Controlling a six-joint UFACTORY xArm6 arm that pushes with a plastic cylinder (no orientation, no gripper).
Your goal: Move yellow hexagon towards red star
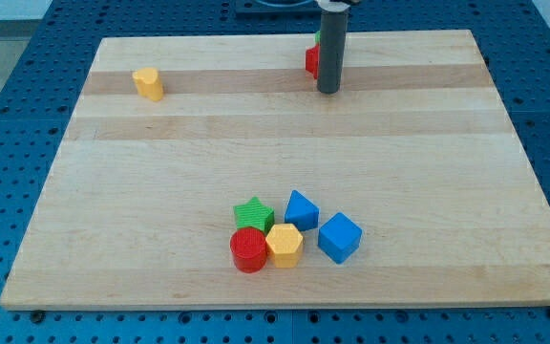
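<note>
The yellow hexagon point(285, 245) lies near the view's bottom centre, in a cluster with other blocks. A red block point(310, 61), likely the red star, sits near the view's top centre, mostly hidden behind the rod, with a sliver of a green block point(317, 37) above it. My tip point(327, 91) rests on the board just below and right of that red block, far above the yellow hexagon.
Around the yellow hexagon sit a red cylinder point(249, 249) on its left, a green star point(254, 214) up left, a blue block point(301, 209) above and a blue cube point(339, 237) on its right. A yellow block point(148, 83) lies top left on the wooden board point(141, 191).
</note>
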